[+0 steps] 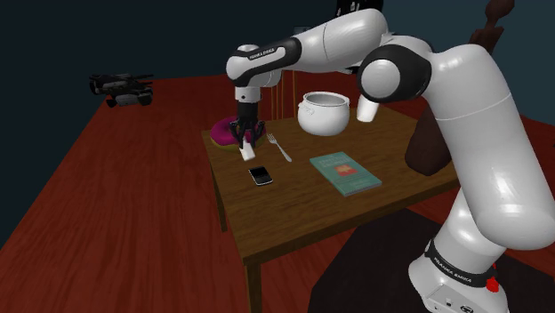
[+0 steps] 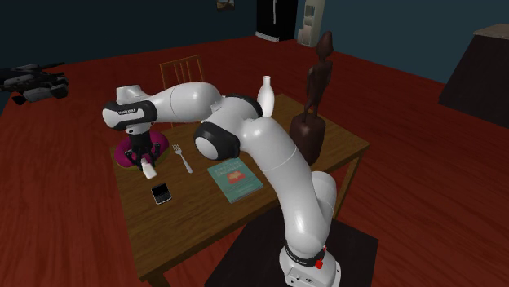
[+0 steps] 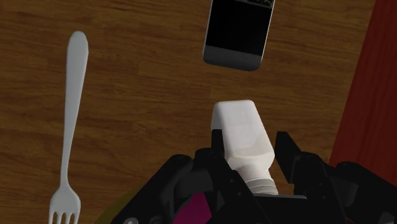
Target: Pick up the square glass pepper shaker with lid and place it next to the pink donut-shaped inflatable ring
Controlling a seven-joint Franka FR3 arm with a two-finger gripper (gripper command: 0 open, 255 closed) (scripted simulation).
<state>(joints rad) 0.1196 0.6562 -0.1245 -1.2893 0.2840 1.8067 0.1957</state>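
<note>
White square pepper shaker is pinched by its wide body between the fingers of the all-black two-finger gripper. Its body hangs toward the brown wooden table, and you have it by that wide part, probably the surest place to clamp it. It hangs just beside the pink donut-shaped ring near the table's corner, which looks like the right drop spot. You cannot tell whether its base touches the wood, so check that before you release. Just beyond lie a black rectangular phone and a pale grey fork, both apart from the shaker, so a straight lowering should miss them. Farther off rest a teal book and a white round pot.
</note>
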